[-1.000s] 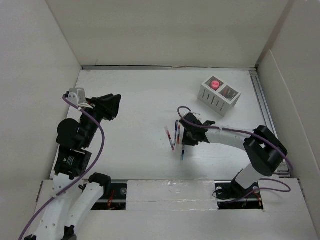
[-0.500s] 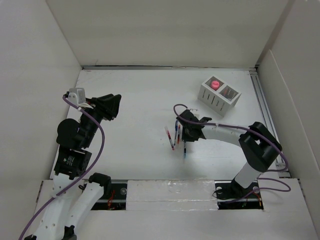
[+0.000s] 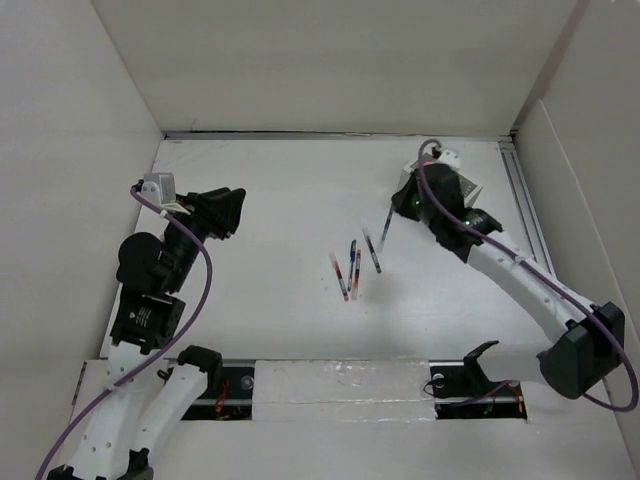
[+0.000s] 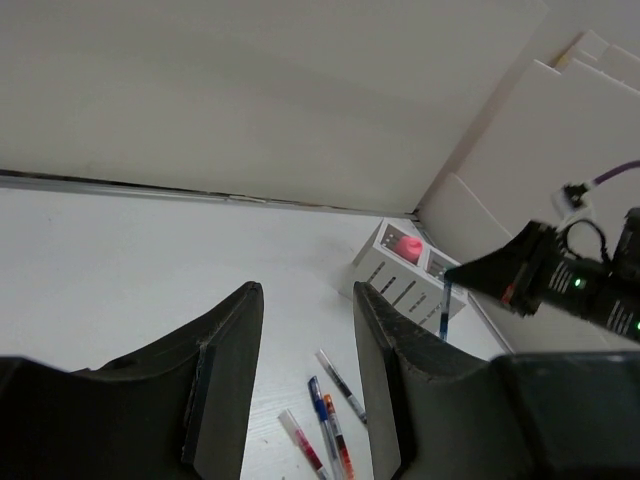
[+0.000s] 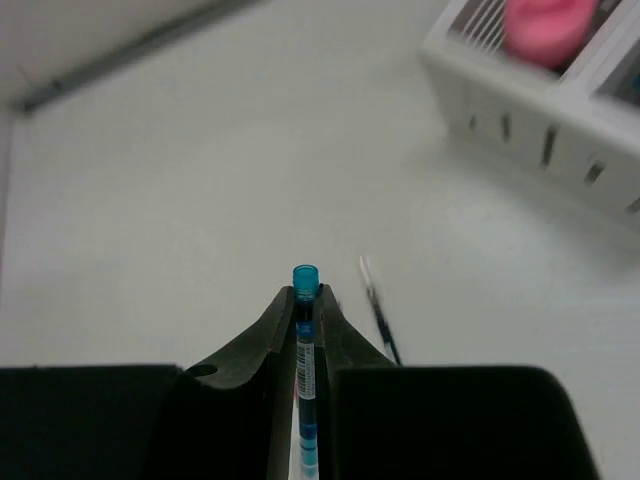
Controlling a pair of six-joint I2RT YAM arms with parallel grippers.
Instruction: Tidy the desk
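The white desk (image 3: 260, 190) holds several loose pens (image 3: 352, 265) near its middle; they also show in the left wrist view (image 4: 335, 415). My right gripper (image 3: 408, 205) is shut on a blue pen (image 3: 385, 228) and holds it in the air, hanging down, just left of the white slotted organizer box (image 3: 462, 190). In the right wrist view the pen's blue cap (image 5: 305, 280) sticks out between the shut fingers (image 5: 275, 325). My left gripper (image 3: 222, 210) is open and empty above the desk's left side.
The organizer box (image 5: 540, 130) holds a pink round thing (image 5: 545, 25) in one compartment. A black pen (image 5: 378, 310) lies on the desk below the right gripper. White walls stand on three sides. A metal rail (image 3: 528, 215) runs along the right edge.
My right gripper has lifted the blue pen from beside the pen group and carried it up and right toward the organizer box. The left arm has barely moved.
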